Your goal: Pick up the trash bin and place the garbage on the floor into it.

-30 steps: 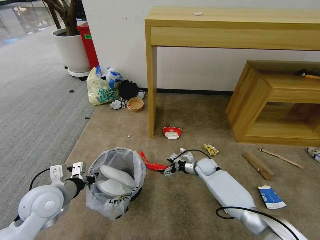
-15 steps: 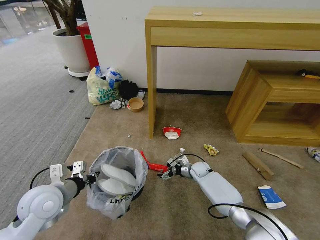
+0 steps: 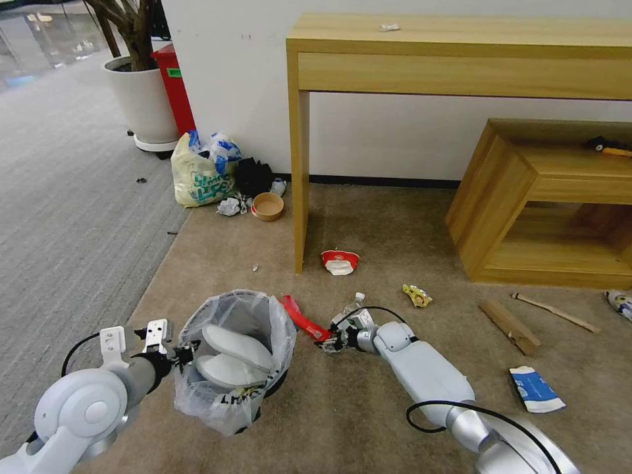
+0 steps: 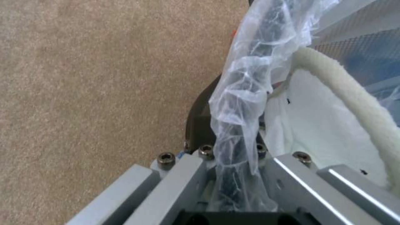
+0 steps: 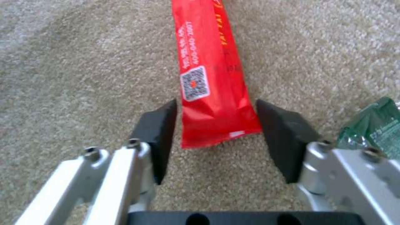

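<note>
The trash bin, black with a crinkly clear liner, hangs from my left gripper, which is shut on its near rim. In the left wrist view the fingers clamp the rim and bag. Two white slippers lie inside. On the beige floor, just right of the bin, lies a red wrapper. My right gripper is down at its near end, open. In the right wrist view the red wrapper sits between the black pads with a gap on each side.
More litter lies on the carpet: a clear bottle, red paper cup, yellow wrapper, cardboard piece, wooden stick, blue carton. A desk leg and a low shelf stand behind. A yellowish tied bag sits by the wall.
My right arm has come down and its gripper has narrowed, settling around the wrapper's near end. The bin in my left gripper has drifted slightly right.
</note>
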Controlling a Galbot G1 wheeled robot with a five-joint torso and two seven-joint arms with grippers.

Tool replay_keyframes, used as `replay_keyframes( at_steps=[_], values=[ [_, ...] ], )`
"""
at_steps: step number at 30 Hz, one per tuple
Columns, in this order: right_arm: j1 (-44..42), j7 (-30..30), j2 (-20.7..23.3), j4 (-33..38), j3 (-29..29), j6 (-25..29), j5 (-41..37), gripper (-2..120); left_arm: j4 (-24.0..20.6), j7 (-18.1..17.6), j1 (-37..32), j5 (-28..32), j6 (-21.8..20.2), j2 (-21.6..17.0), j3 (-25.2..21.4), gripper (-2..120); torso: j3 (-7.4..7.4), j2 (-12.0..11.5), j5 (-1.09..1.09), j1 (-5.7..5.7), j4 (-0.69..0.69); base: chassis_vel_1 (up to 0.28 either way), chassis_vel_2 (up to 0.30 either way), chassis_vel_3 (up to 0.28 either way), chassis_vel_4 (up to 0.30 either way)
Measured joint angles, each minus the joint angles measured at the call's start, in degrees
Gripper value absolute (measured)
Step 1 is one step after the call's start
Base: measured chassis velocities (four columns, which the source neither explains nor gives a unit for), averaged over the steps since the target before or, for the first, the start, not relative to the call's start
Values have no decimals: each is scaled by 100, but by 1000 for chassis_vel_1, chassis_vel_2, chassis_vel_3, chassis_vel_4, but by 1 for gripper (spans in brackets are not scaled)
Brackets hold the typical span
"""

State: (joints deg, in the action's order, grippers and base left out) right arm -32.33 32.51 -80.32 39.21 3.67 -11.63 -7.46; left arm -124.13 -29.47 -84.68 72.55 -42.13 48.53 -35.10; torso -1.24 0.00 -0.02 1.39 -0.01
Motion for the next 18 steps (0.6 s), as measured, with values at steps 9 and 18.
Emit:
replay_keyframes(
  at_steps=[9,18],
  values=[
    [-68,-74,-66,-15,-169,0,70,13,7,21,21,1,0,-38,2,0,0,0,0,0,0,0,0,0,0],
    [-219,-295,-63,248,-439,129,155,0,41,35,31,-1,0,-61,24,0,0,0,0,0,0,0,0,0,0]
  ],
)
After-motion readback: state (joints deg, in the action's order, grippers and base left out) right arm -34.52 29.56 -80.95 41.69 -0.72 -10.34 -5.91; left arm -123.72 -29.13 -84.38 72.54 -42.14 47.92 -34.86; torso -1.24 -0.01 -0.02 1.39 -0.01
